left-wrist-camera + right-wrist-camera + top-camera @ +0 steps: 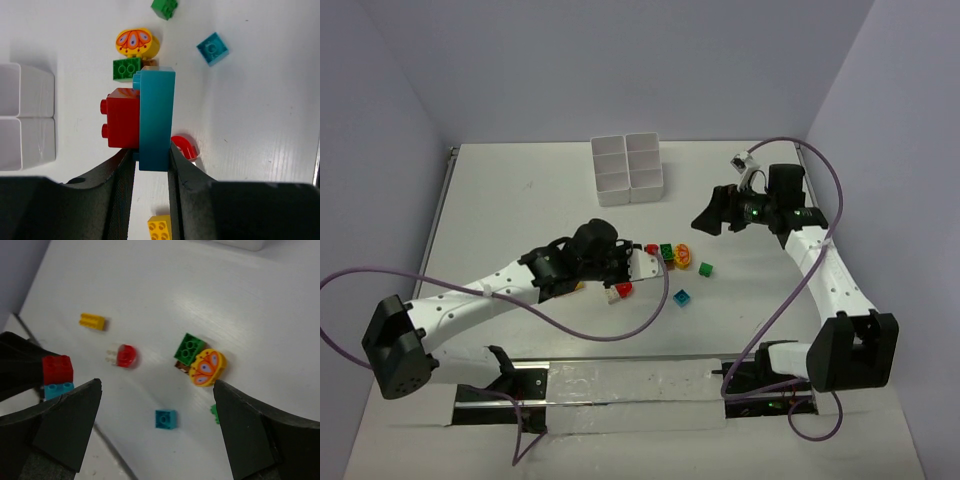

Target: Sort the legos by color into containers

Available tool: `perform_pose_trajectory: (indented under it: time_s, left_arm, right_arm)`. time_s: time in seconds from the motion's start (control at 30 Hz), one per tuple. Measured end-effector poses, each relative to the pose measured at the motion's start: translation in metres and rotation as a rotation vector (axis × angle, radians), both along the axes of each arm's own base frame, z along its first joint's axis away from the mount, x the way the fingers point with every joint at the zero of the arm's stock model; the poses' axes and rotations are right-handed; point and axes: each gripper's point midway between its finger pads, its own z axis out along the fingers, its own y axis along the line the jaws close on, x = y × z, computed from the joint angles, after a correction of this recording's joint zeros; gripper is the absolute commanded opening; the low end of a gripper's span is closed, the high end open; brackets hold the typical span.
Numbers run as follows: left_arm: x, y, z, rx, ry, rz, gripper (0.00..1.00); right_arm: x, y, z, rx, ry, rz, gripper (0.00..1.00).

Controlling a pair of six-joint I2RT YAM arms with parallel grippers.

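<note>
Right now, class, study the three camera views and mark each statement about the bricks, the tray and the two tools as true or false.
1. The left tool grips a long teal plastic brick with a red plastic brick against its side. True.
2. The right tool is shut on a brick. False: it is open and holds nothing.
3. The small yellow plastic brick sits inside the white six-compartment plastic tray. False: it lies on the table, and no brick shows in the tray.
4. The small square teal brick lies alone on the table. True.
</note>
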Motion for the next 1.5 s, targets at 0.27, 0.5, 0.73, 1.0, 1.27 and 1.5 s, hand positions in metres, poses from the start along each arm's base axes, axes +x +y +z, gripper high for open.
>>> perform_pose_trajectory:
  time_s: [0.27, 0.5, 0.73, 1.0, 1.27, 1.5]
  left_arm:
    - [-0.041, 0.009, -0.026, 0.136, -0.024, -0.149, 0.00]
    - [-0.037, 0.013, -0.031, 0.171, -0.042, -0.147, 0.00]
    - [-0.036, 0.012, -0.034, 0.183, -0.044, -0.154, 0.00]
    - [-0.035, 0.011, -0.035, 0.188, -0.050, -0.161, 0.00]
    - [-0.035, 0.006, -0.029, 0.162, -0.071, -0.166, 0.00]
    - [-0.039, 0.000, -0.021, 0.138, -0.093, -0.183, 0.00]
  right_arm:
    - [-0.037, 0.050, 0.004, 0.143, 0.163, 0.175, 0.99]
    - [-0.068, 0.082, 0.003, 0.156, 0.216, 0.296, 0.92]
    - [-0.093, 0.107, 0.000, 0.146, 0.227, 0.424, 0.88]
    - [-0.122, 0.126, -0.018, 0.112, 0.287, 0.563, 0.81]
    - [-0.129, 0.127, -0.045, 0.083, 0.398, 0.597, 0.77]
    - [-0.127, 0.134, -0.042, 0.121, 0.437, 0.633, 0.63]
